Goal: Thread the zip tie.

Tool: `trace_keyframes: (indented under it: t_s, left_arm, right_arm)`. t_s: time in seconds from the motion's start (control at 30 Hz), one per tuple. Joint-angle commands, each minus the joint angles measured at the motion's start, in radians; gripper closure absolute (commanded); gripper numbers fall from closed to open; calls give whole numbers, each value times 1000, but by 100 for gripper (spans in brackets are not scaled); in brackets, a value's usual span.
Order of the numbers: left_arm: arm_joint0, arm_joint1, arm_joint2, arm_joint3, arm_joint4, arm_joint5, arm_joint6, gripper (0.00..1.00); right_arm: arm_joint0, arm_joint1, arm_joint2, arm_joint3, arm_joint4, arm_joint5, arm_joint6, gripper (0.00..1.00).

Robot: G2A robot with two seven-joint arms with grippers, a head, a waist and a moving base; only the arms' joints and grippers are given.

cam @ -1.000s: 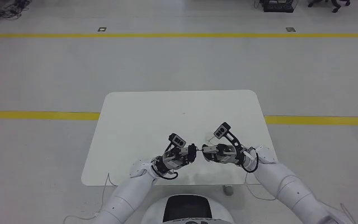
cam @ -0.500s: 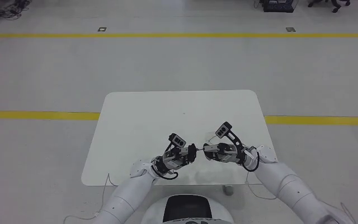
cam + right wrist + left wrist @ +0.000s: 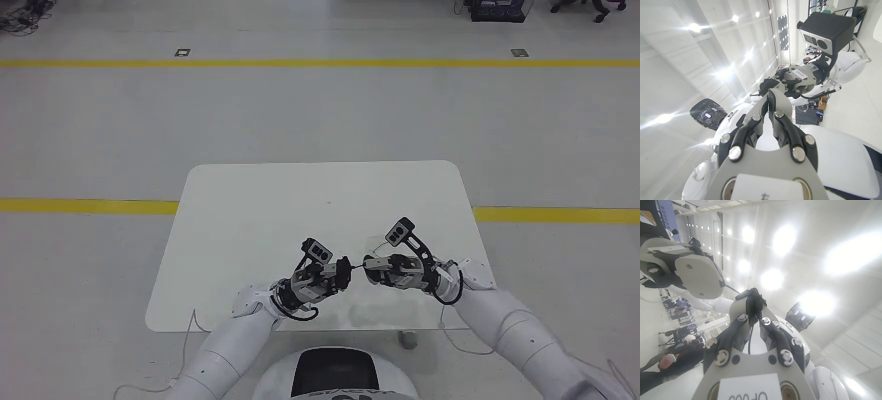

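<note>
A thin black zip tie (image 3: 356, 267) spans the small gap between my two grippers, above the table's front part. My left gripper (image 3: 343, 269) is shut on one end of it. In the left wrist view its fingertips (image 3: 745, 306) pinch the black tie (image 3: 753, 296), and the strap (image 3: 750, 332) trails back between the fingers. My right gripper (image 3: 369, 267) faces it, shut on the other end; its pads (image 3: 772, 102) are pressed together. From the left wrist view the right gripper (image 3: 720, 283) sits close, with the tie coming out of it.
The white table (image 3: 260, 210) has rounded corners, and both grippers hang near its front edge (image 3: 200, 328). Grey floor with yellow lines (image 3: 90, 206) surrounds it.
The right gripper has shifted very slightly away from the left gripper. The left gripper has kept still, and both stay shut on the tie.
</note>
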Motion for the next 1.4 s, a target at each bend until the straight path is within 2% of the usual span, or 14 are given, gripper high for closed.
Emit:
trace_keyframes:
  t_s: [0.0, 1.37]
  left_arm:
    - [0, 0, 0, 0, 0, 0, 0, 100]
    - [0, 0, 0, 0, 0, 0, 0, 100]
  right_arm:
    - [2, -1, -2, 6, 0, 0, 0, 100]
    - [24, -13, -40, 57, 4, 4, 0, 100]
